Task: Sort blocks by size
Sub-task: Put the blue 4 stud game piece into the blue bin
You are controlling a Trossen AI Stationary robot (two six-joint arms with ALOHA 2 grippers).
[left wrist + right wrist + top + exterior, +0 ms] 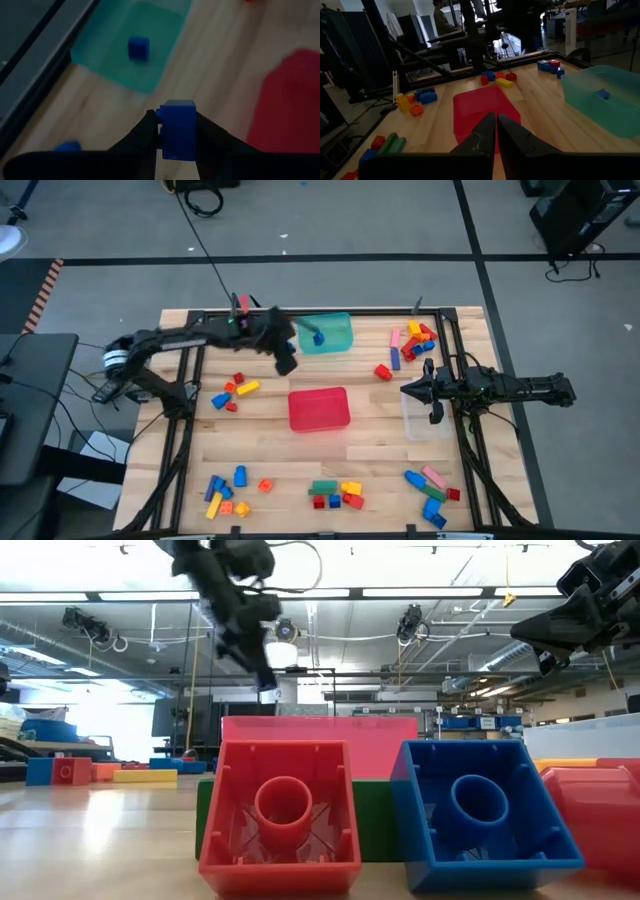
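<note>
My left gripper [176, 119] is shut on a small blue block [178, 131] and hangs above the wood between the teal tub [335, 330] and the red tub [319, 408]. In the high view this gripper [287, 362] is just left of the teal tub. Another blue block [138, 48] lies on the teal tub's floor. My right gripper [410, 390] waits shut at the table's right, over the clear tub [425, 420], touching nothing. Loose blocks lie in groups on the table: left [235, 390], far right [415, 340] and along the near edge [335, 493]. My left gripper pinches the small blue block by two opposite sides [164, 134] between its two fingers. The fingers slant down from the table's left. The block is lifted clear of the table, and its top end shows past the fingertips.
A single red block [383, 372] lies between the teal and clear tubs. Black frame rails [190, 370] run along the table's left and right sides. In the low view a big red block [280, 815] and a blue one [480, 815] stand close to the camera.
</note>
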